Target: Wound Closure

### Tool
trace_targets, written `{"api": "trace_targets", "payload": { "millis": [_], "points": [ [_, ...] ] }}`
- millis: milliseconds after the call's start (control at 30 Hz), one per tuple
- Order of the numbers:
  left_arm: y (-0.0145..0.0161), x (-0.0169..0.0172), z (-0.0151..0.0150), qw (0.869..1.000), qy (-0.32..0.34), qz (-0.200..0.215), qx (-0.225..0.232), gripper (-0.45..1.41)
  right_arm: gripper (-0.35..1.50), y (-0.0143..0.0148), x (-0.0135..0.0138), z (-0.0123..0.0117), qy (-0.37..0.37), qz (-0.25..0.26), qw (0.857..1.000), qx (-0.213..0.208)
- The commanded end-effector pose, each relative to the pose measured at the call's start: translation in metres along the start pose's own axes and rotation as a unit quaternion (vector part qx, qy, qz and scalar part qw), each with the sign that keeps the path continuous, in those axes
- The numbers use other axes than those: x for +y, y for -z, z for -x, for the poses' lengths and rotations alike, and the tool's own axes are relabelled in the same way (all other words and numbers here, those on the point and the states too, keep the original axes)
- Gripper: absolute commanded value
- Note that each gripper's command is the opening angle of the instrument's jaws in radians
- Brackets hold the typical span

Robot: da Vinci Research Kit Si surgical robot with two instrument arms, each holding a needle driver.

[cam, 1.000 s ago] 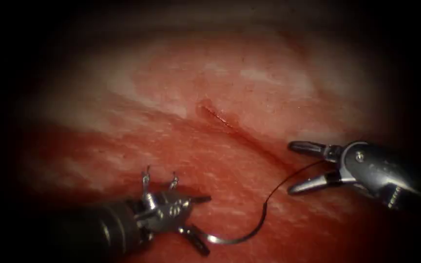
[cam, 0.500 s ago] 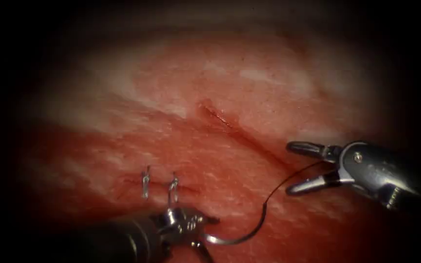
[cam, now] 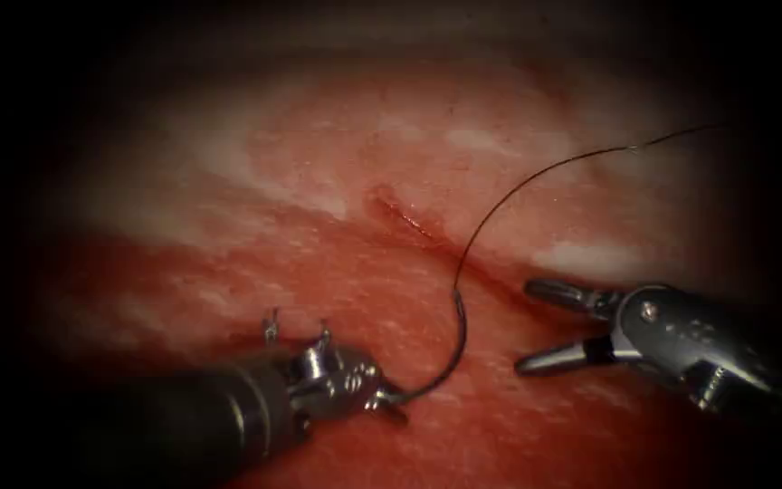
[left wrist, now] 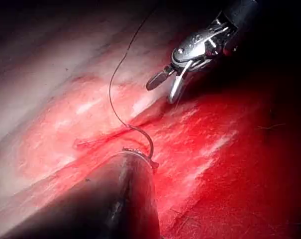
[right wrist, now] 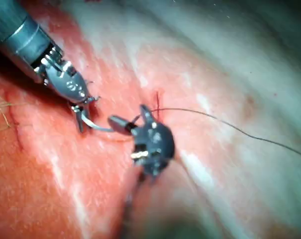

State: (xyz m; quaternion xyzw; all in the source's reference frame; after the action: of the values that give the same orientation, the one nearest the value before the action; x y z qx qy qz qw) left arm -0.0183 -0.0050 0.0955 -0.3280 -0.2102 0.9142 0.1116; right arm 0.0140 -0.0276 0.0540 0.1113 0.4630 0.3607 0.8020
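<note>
My left tool [cam: 389, 401], low and left of the cut [cam: 414, 226], has its jaws shut on the curved needle [cam: 450, 353] at the end far from the thread. The needle arcs up clear of the tissue [cam: 337, 263], its thread end close to the cut. The black thread [cam: 536, 177] sweeps up and off to the right. My right tool [cam: 529, 328] stands open on the right of the cut, holding nothing. The left wrist view has the needle [left wrist: 149, 144], thread [left wrist: 113, 89] and open right tool [left wrist: 162, 92]. The right wrist view has the left tool [right wrist: 80, 118] on the needle [right wrist: 98, 127].
Two tied stitches stand on the tissue just behind the left tool's wrist. Red fluid wets the tissue around the cut and below it. The left shaft [cam: 183, 421] crosses the lower left.
The left jaws closed on the needle's end and swung it upright from lying flat. The thread rose out from between the right jaws. The right tool shifted slightly down and left.
</note>
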Motion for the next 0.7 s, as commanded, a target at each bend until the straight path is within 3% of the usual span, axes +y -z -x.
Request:
{"api": "trace_targets", "payload": {
  "millis": [33,167,367,567,700],
  "points": [
    [-0.0001,-0.0004,-0.0007,0.999,-0.037,-0.031,0.014,-0.45,0.94,-0.0013,0.0004,0.0005,-0.013,-0.001,1.000,0.001],
    [0.0009,-0.0006,-0.0015,0.993,-0.077,-0.077,0.043,-0.45,0.93,-0.0016,0.0014,0.0006,-0.043,0.006,0.999,0.017],
    [0.0008,0.0001,-0.0019,0.984,-0.112,-0.135,0.022,-0.45,0.91,-0.0017,0.0016,-0.0001,-0.113,0.019,0.993,0.019],
    [0.0006,0.0001,-0.0021,0.975,-0.137,-0.173,0.005,-0.45,0.79,-0.0017,0.0017,-0.0004,-0.203,0.018,0.979,0.025],
    [0.0004,0.0001,-0.0024,0.974,-0.135,-0.179,0.006,-0.45,0.76,-0.0021,0.0013,-0.0006,-0.210,0.065,0.975,0.013]
  ]
}}
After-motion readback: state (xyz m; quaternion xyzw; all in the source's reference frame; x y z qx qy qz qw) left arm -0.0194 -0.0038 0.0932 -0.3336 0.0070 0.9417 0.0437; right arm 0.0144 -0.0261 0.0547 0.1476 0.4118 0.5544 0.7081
